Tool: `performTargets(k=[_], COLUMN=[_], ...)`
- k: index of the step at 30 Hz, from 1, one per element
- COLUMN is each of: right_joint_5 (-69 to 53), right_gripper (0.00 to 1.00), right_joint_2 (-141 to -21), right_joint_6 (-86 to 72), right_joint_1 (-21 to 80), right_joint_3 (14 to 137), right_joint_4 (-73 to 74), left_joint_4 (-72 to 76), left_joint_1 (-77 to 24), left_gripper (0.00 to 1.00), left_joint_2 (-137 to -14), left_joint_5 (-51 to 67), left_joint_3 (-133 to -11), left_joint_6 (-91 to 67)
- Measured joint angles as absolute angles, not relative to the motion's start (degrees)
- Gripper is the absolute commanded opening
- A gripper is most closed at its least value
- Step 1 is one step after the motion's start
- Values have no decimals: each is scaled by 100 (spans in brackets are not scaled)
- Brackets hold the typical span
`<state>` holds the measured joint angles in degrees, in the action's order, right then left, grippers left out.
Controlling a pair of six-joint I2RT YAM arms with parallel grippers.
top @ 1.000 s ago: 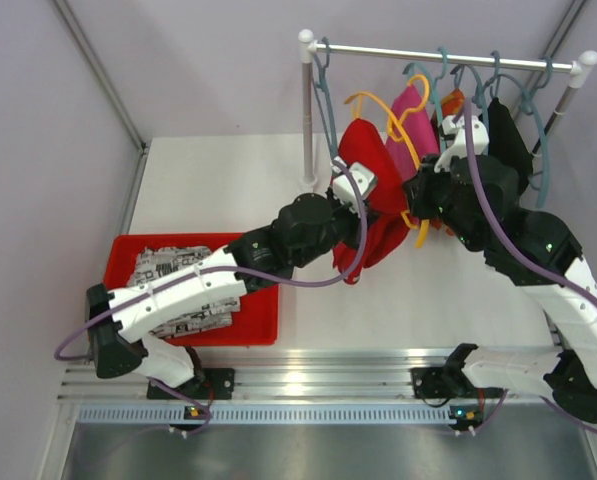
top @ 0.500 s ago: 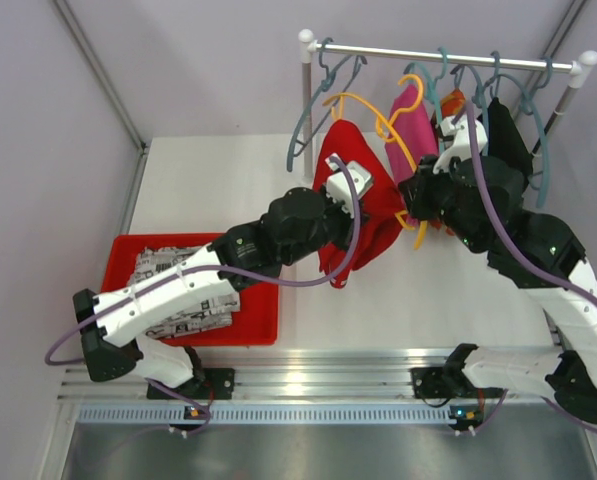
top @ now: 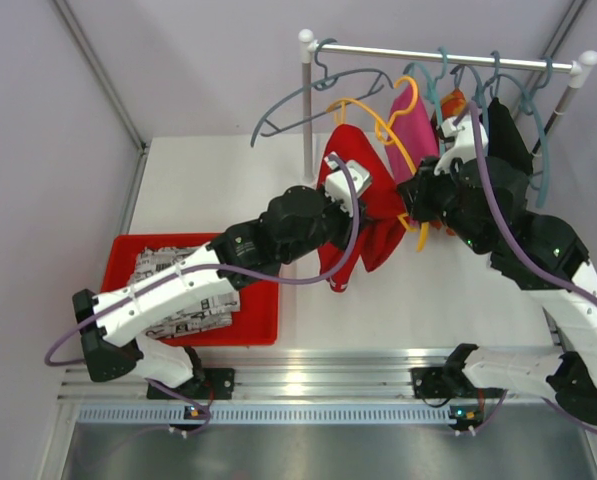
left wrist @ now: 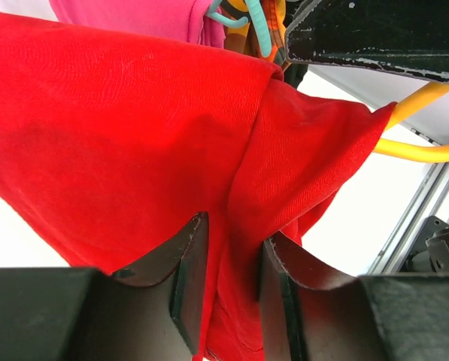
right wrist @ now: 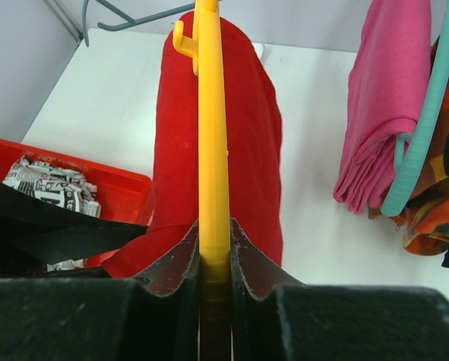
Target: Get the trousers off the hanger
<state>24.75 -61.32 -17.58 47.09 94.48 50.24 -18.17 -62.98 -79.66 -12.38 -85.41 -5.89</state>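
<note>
Red trousers hang draped over the yellow hanger between my two arms, just below the rail at the back of the table. My left gripper is closing its fingers on a fold of the red cloth. In the overhead view it sits near the garment's middle, and the rest of the fabric reaches above it, below it and to its right. My right gripper is clamped on the yellow hanger with both jaws pressed tight against the plastic bar, and the red cloth lies over that bar just beyond its fingertips. I cannot tell from any view whether the hanger's hook sits on the rail.

To the right of the red cloth hang the magenta pink trousers. The orange camouflage trousers hang just beside them, and the plain black trousers are farther right, behind my right arm. An empty grey-blue hanger juts out tilted from the rail's left end. The black-and-white patterned trousers lie folded in the red tray at the near left of the table, well apart from both grippers
</note>
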Motion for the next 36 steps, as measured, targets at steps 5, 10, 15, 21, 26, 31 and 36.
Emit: performTargets(k=[5,10,15,21,26,31,36], right_joint_5=[2392,2539,2825,3105,3203,3295,3321], right_gripper=[0,0,0,0,0,0,0], right_joint_2=[-6125,-6112,-5927,-5769,-5623,-5334,-5116], right_joint_6=[-1763,-1804,-2078,-2659,-3085,-3492,-3828], right_joint_1=[4709,4707,4707,4707,4707,4707,4707], right_joint_3=[9448,9441,9137,8718,8315,7907,7642], right_joint_4=[5022,5017,5028,5107,5096,5083,5103], left_joint_4=[-1811,-1892,-1900,-1942,-1992,-2003,-2027], left_joint_1=[-6300,-6300,-6300,-6285,-6261,-6241,-6230], left_gripper=[3,0,0,0,0,0,0], left_joint_2=[-8053,-8340,-8348,-8340,-8340,-8340,-8342], left_joint_5=[-1249,-1542,-1549,-1553,-1520,-1459,-1411], left_joint_3=[-8576,-8886,-8899,-8984,-9271,-9507,-9677], left_joint_6=[-690,-858,-993,-1057,-1052,-1033,-982])
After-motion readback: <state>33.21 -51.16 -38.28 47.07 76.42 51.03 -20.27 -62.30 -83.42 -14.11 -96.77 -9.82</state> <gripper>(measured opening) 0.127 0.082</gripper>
